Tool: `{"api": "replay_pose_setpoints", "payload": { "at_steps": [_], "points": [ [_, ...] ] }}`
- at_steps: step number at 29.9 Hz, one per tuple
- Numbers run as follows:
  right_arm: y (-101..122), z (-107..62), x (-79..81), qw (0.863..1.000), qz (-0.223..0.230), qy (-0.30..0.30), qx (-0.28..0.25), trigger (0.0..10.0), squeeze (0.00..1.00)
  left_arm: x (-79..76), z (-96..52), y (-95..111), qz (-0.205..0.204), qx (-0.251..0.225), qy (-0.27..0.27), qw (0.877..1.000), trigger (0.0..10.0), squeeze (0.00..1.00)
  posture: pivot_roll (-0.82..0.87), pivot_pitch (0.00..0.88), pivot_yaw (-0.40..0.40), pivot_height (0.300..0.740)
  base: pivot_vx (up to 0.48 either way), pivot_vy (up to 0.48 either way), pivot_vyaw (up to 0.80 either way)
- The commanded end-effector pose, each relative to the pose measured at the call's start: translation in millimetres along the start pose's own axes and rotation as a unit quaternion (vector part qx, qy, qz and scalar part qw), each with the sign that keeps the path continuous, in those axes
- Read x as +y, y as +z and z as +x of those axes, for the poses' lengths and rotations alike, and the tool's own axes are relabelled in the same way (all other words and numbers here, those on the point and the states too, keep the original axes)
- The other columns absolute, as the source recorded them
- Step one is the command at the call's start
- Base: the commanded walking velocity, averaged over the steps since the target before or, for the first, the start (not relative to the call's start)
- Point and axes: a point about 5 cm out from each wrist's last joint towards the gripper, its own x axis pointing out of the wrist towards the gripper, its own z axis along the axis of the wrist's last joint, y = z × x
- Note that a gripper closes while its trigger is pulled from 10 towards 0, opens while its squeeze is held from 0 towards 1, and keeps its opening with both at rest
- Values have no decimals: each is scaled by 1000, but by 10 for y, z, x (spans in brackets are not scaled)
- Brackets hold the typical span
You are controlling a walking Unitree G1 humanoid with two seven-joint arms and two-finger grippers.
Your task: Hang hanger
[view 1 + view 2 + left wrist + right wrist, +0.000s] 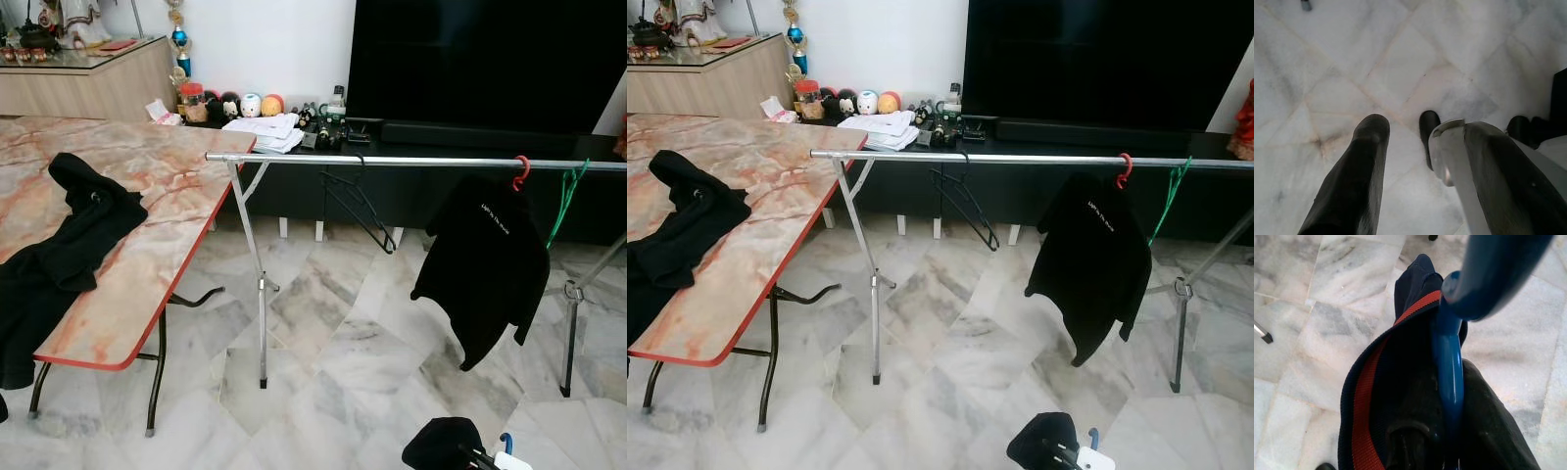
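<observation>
A blue hanger (pixel 1449 362) draped with a dark garment (pixel 1396 382) trimmed in red sits at the bottom right of the head view, clamped between the right gripper (pixel 1442 450) fingers. The left gripper (pixel 1420 171) hangs over marble floor (pixel 1327 73), fingers apart and empty. Across the upper frame runs a metal clothes rail (pixel 392 160) carrying a black hanger (pixel 358 206), a black shirt (pixel 485 264) on a red hanger (pixel 521 171), and a green hanger (pixel 566 201). A marble-topped table (pixel 157 196) with black clothes (pixel 59 255) stands at left.
</observation>
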Motion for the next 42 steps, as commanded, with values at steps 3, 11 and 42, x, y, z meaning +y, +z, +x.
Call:
{"api": "replay_pose_setpoints", "payload": {
  "at_steps": [3,11,42],
  "points": [
    [-1,-4,14,1000,6,-1,-5,10000,0,152,-63,-106,-2,19,10,1000,10000,0,58,0,10,740,-254,0,0],
    [5,-3,13,1000,6,-1,-7,10000,0,175,-90,-171,-4,26,13,1000,10000,0,60,0,8,740,-278,0,0],
    [3,-3,1,1000,0,-3,-6,10000,0,138,-56,-98,-3,19,10,1000,10000,0,56,0,8,740,-249,0,0]
  ]
}}
